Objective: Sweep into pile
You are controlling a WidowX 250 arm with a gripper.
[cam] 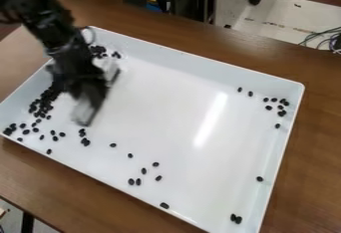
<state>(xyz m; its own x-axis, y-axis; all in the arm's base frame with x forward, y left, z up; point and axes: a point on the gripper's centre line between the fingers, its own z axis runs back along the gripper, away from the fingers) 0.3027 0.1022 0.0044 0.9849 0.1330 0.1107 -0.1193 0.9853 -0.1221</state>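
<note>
The small, black, oval beans (45,100) lie inside the tray, thickest beside its left wall, with a smaller cluster near the upper-left corner. That end looks like the start of a pile, but I'd call the job only partly done. A thin trail runs along the lower-left side, loose ones dot the lower middle, a knot sits by the right-hand corner, and a pair and a single lie lower right; these need bringing in. Much of the middle of the white, shallow, rectangular tray (200,60) is bare. Over its left part is the black robot gripper (95,96), blurred; it is grasping a light grey, bar-like tool. Underneath is the brown wooden bench (63,187).
</note>
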